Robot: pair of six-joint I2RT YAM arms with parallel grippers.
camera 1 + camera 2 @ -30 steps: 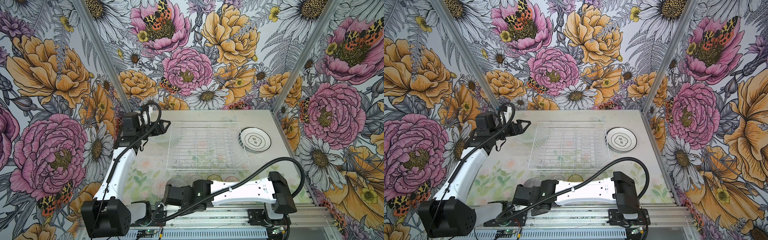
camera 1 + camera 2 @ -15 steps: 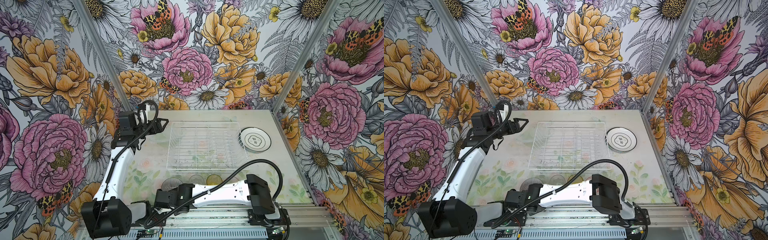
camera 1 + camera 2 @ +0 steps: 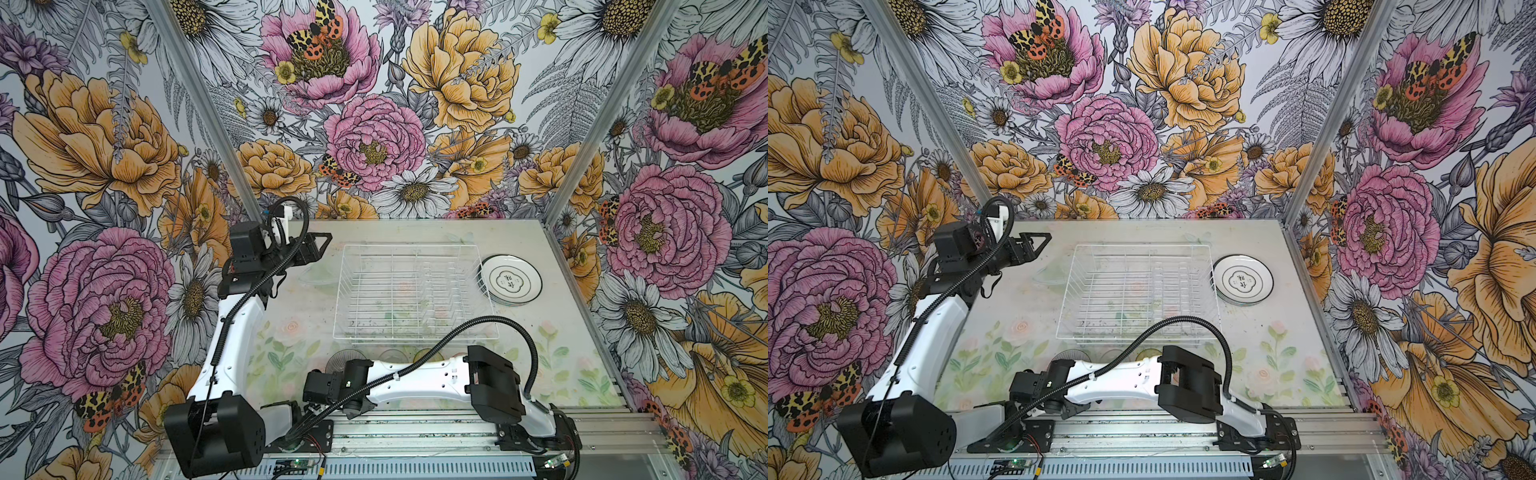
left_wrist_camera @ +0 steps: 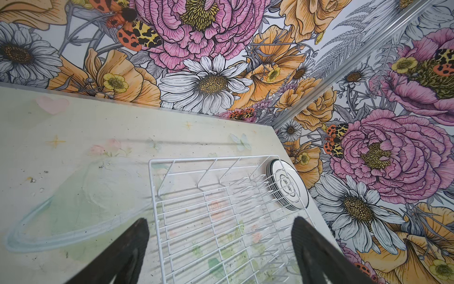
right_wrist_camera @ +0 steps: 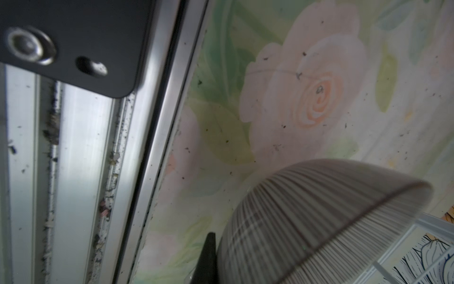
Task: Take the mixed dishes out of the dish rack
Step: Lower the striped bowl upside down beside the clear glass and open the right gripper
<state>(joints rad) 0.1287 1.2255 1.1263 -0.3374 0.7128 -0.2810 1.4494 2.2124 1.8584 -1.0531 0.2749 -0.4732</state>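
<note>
**Fig.** The dish rack (image 3: 411, 245) looks empty: stacked plates (image 3: 514, 283) lie just beside it at 3 o'clock, the ribbed bowl (image 5: 319, 221) and tumblers (image 3: 392, 356) at 6 to 7 o'clock. We judge the hazard to be the right gripper (image 5: 209, 237), pressed together on the bowl; a sweep of that arm could topple the glassware. The left gripper (image 4: 221, 221), spread wide, hangs at 10 o'clock above bare, printed table top. The right arm (image 3: 415, 376) hides most tumblers.
</note>
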